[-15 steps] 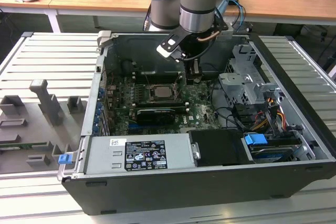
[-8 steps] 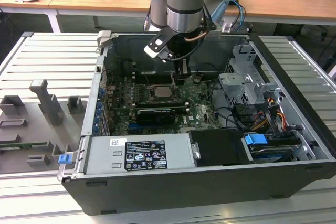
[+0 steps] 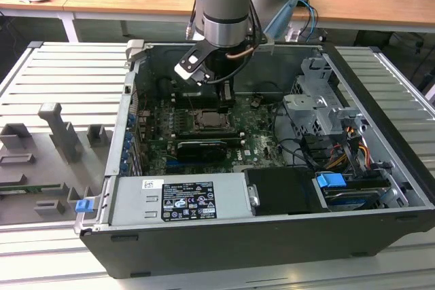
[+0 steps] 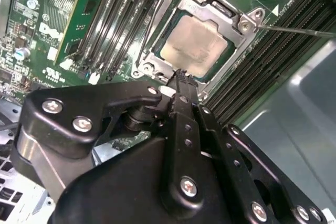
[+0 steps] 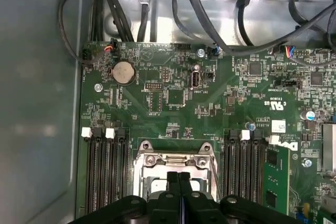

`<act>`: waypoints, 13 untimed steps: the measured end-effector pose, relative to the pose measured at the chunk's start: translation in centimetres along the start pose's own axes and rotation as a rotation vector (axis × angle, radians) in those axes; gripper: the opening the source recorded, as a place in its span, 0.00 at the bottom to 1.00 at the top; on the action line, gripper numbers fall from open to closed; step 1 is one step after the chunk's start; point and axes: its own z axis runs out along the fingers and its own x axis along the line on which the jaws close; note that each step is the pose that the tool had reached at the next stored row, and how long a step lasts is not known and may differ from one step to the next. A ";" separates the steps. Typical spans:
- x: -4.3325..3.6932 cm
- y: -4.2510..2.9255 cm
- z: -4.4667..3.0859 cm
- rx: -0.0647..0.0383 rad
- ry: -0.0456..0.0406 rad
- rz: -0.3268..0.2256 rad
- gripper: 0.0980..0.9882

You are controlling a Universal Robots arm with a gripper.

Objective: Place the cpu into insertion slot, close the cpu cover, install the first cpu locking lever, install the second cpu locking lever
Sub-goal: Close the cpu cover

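Hovering inside the open computer case (image 3: pixel 380 168), the gripper (image 4: pixel 181 74) has its fingers pressed together with nothing between them, the tip just at the edge of the cpu cover (image 4: pixel 163 27). The cpu (image 4: pixel 197 43) lies flat in the insertion slot (image 5: pixel 173 157), its pale face showing through the cover's window. A thin metal locking lever (image 4: pixel 299 31) juts out beside the black memory slots (image 4: pixel 126 14). The step in hand looks like seating the cover. Doing it well probably means pushing on the frame's metal, never on the chip's face, and staying clear of the memory slots.
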 end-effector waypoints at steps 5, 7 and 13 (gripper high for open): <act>0.01 -0.39 0.04 0.002 0.0000 0.000 0.01; 0.02 -0.62 0.03 0.002 0.0000 0.000 0.01; 0.04 -1.42 -0.02 0.002 0.0000 0.000 0.01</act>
